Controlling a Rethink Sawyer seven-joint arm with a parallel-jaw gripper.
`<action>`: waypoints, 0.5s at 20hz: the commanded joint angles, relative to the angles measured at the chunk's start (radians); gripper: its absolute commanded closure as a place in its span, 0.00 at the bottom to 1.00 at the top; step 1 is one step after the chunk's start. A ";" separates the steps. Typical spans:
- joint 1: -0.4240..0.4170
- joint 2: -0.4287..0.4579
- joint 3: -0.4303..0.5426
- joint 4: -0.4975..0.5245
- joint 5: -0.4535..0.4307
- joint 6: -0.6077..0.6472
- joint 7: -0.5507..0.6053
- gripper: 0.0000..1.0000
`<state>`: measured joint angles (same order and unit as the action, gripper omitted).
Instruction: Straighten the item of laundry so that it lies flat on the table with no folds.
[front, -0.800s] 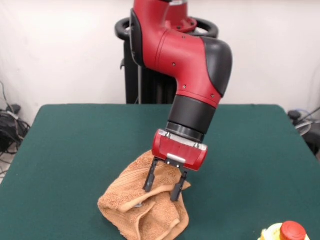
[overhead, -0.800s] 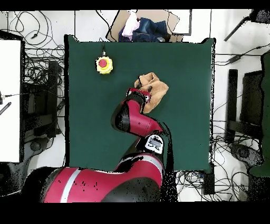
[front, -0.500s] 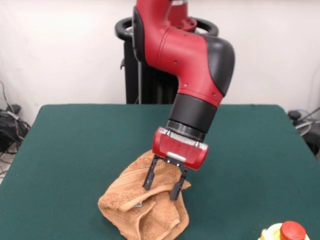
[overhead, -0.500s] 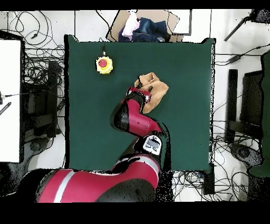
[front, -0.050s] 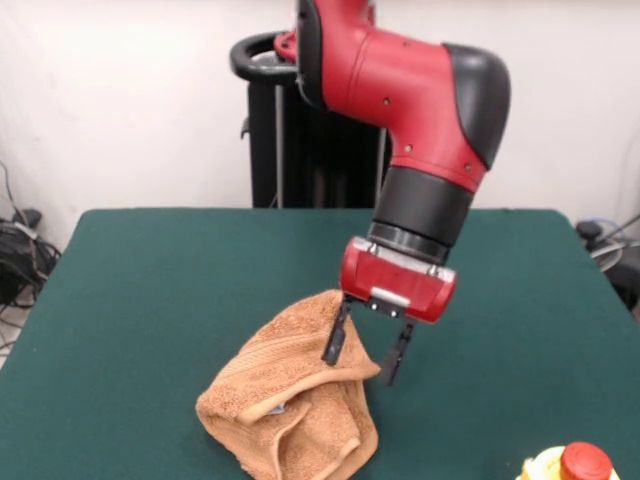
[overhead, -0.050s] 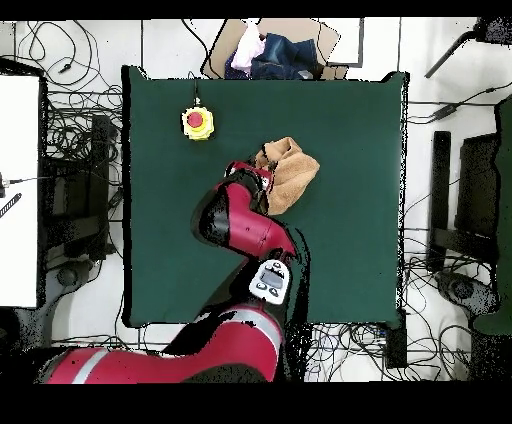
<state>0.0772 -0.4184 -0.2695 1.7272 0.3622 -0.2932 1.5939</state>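
**The Robot Hand and the Bunched-Up Towel**

The black two-finger end effector (front, -0.050s: 365, 354) hangs under a red block on the robot's big red and black arm (front, -0.050s: 420, 120). Its two thin fingers (front, -0.050s: 335, 340) are spread apart with a clear gap between them. One finger is by the edge of the soft orange-tan terry towel (front, -0.050s: 290, 400). The other finger is out over bare green cloth, beside the towel. The end effector does not pinch the towel between its fingers. It is hard to tell if the finger by the towel truly touches it.

The towel is not flat. It sits in a lumpy heap with deep folds, and one corner sticks up near the fingers. A woven stripe shows along one fold.

The towel lies on the big dark green felt desk (front, -0.050s: 150, 300). In the front view it is near the front edge, close to the middle. From above, the towel (overhead, -0.050s: 290, 172) is near the middle of the desk (overhead, -0.050s: 340, 250), with the arm reaching to it.

A round yellow box with a red button (overhead, -0.050s: 198, 122) sits on the desk, well apart from the towel.
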 joint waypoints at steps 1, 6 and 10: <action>-0.033 -0.058 0.062 0.114 -0.018 0.123 0.209 0.00; -0.083 -0.033 0.102 0.105 -0.057 0.079 0.212 0.00; -0.103 -0.003 0.112 0.084 -0.094 0.019 0.213 0.00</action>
<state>0.0094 -0.4630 -0.2645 1.7411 0.3201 -0.2790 1.5939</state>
